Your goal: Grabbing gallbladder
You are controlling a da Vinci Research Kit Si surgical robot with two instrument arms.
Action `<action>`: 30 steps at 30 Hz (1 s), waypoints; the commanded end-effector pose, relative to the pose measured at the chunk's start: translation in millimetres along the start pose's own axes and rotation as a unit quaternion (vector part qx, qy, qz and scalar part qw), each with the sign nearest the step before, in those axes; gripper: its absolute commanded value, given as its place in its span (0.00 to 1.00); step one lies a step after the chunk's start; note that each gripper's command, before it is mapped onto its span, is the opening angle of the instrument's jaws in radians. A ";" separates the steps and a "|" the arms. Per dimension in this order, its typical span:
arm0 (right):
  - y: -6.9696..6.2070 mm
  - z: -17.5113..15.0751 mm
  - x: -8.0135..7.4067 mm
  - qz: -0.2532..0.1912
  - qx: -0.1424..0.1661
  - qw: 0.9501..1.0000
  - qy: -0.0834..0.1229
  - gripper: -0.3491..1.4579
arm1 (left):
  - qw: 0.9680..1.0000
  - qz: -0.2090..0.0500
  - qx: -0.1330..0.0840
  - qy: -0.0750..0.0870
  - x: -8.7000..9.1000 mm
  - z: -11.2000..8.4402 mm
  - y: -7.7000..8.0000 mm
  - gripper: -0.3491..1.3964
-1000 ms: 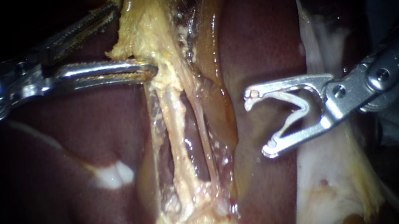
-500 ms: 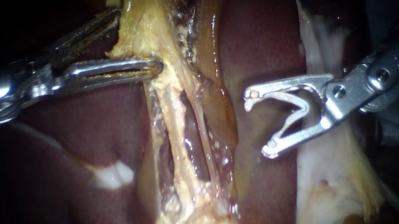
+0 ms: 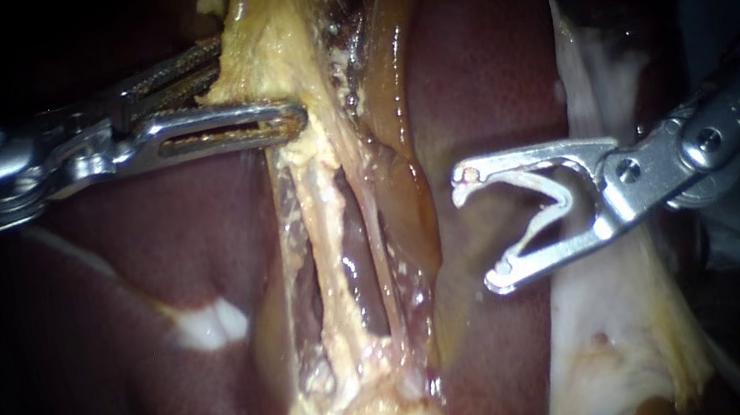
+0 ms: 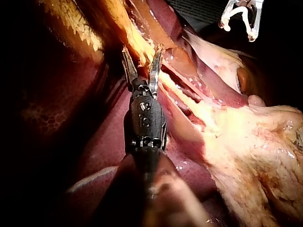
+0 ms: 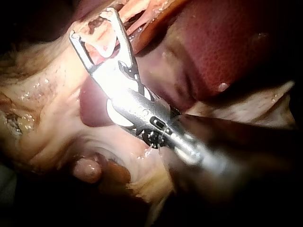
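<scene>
Left instrument (image 3: 257,83) comes in across dark liver (image 3: 487,65) to the yellow gallbladder (image 3: 265,13) at upper centre. Jaws parted, straddling the gallbladder's left edge: lower jaw lies across the front of the tissue, upper jaw tip is hidden behind it. A gap shows between them, and a firm grip cannot be confirmed.

Left wrist view: left instrument (image 4: 142,49) has the yellow gallbladder (image 4: 118,19) running between its two jaw tips.

Below the gallbladder, two pale strands (image 3: 326,235) run down to a yellow-white mass.

Right instrument (image 3: 478,232) sits well apart from the gallbladder, over the liver to the strands' right. Jaws spread wide, holding an open white clip. The right wrist view agrees: right instrument (image 5: 92,23) gapes over pale tissue, liver (image 5: 222,42) beside it.
</scene>
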 end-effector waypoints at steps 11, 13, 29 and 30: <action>0.0 0.0 0.0 0.000 0.000 1.000 0.000 0.46 | 1.000 -0.018 0.004 0.003 -1.7 -1.1 0.9 0.44; 0.0 0.0 0.0 0.000 0.000 1.000 0.000 0.46 | 1.000 -0.019 0.004 0.003 -1.9 -1.2 1.1 0.39; 0.0 0.0 0.0 0.000 0.000 1.000 0.000 0.46 | 0.998 -0.050 0.013 0.027 -0.1 -0.8 2.6 0.00; 0.0 0.0 0.0 0.000 0.000 1.000 0.000 0.46 | 0.998 -0.050 0.013 0.027 -0.1 -0.9 2.7 0.00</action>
